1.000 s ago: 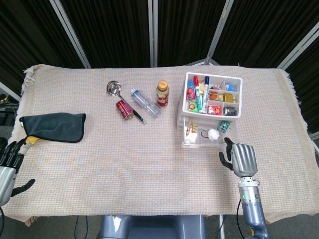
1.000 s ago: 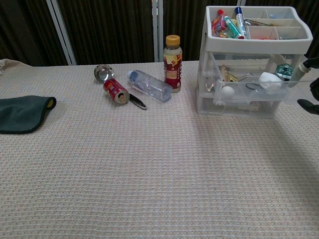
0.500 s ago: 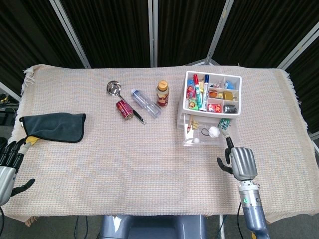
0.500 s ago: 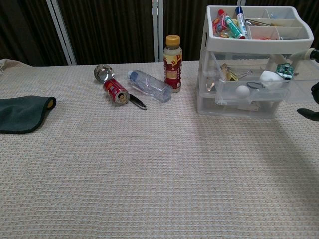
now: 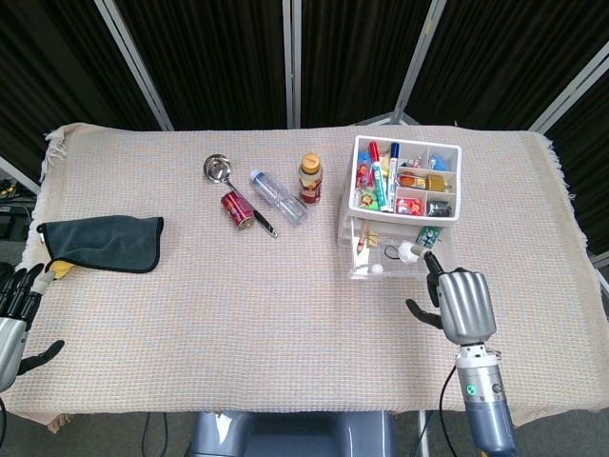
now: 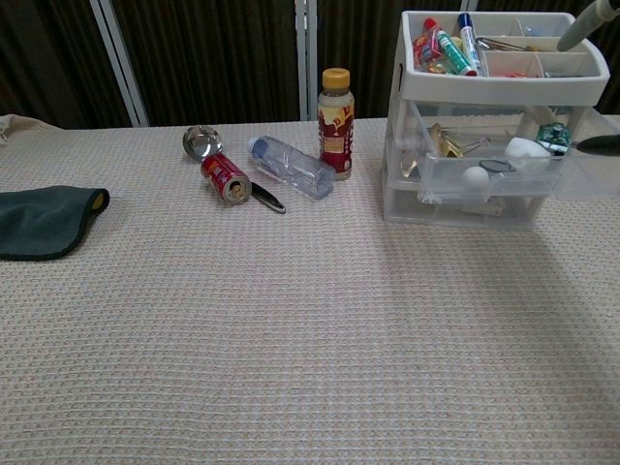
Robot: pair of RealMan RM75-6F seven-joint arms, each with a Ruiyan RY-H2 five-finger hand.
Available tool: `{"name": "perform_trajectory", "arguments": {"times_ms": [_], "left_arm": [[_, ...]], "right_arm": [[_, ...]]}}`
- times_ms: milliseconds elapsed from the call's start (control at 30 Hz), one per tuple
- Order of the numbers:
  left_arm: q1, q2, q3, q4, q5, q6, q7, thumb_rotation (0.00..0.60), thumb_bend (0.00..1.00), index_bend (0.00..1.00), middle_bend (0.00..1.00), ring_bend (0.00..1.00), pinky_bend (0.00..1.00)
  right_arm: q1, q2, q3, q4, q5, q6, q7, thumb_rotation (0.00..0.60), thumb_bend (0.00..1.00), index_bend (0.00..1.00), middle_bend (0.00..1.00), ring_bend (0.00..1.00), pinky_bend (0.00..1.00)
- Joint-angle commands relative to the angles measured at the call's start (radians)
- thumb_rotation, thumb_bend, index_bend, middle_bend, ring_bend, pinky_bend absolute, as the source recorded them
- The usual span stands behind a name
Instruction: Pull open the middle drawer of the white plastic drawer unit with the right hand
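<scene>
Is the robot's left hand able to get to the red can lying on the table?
Probably yes, with a long reach. The left hand sits at the near left edge, and the red can lies far across the cloth. Only the dark cloth lies partway, flat and off to the side.

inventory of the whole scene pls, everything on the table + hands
drawer unit: 1, white/clear plastic, right of centre; middle drawer pulled out, small items inside
top tray: 1, white, holds pens and bits
drink bottle: 1, brown with yellow cap, upright left of the unit
water bottle: 1, clear, lying down
can: 1, red, on its side
ladle: 1, steel, by the can
cloth: 1, dark grey, left edge
tablecloth: 1, beige
left hand: lower left, holds nothing
right hand: near the drawer's front, contact unclear
</scene>
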Motion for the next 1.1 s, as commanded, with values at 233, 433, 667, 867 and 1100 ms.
{"name": "perform_trajectory", "arguments": {"times_ms": [233, 433, 667, 867, 1100], "left_arm": [[0.016, 0.013, -0.002, -0.003, 0.021, 0.045, -0.023, 0.6, 0.02, 0.0, 0.0, 0.0, 0.0], [0.019, 0.014, -0.002, -0.001, 0.024, 0.05, -0.024, 0.6, 0.02, 0.0, 0.0, 0.0, 0.0], [0.019, 0.014, -0.005, 0.0, 0.018, 0.047, -0.026, 0.6, 0.02, 0.0, 0.0, 0.0, 0.0], [0.018, 0.014, -0.006, 0.0, 0.016, 0.043, -0.024, 0.6, 0.02, 0.0, 0.0, 0.0, 0.0], [0.018, 0.012, -0.008, 0.001, 0.011, 0.039, -0.021, 0.6, 0.02, 0.0, 0.0, 0.0, 0.0]], "right_arm": [[0.133, 0.008, 0.17, 0.044, 0.298, -0.093, -0.091, 0.6, 0.05, 0.46, 0.97, 0.98, 0.72], [0.171, -0.024, 0.173, 0.116, 0.357, -0.107, -0.107, 0.6, 0.04, 0.48, 0.98, 0.99, 0.72], [0.206, -0.046, 0.148, 0.176, 0.422, -0.135, -0.128, 0.6, 0.04, 0.49, 0.98, 0.99, 0.72], [0.228, -0.06, 0.138, 0.222, 0.454, -0.156, -0.113, 0.6, 0.04, 0.49, 0.98, 0.99, 0.72], [0.255, -0.081, 0.141, 0.276, 0.472, -0.172, -0.085, 0.6, 0.05, 0.49, 0.98, 0.99, 0.72]]}}
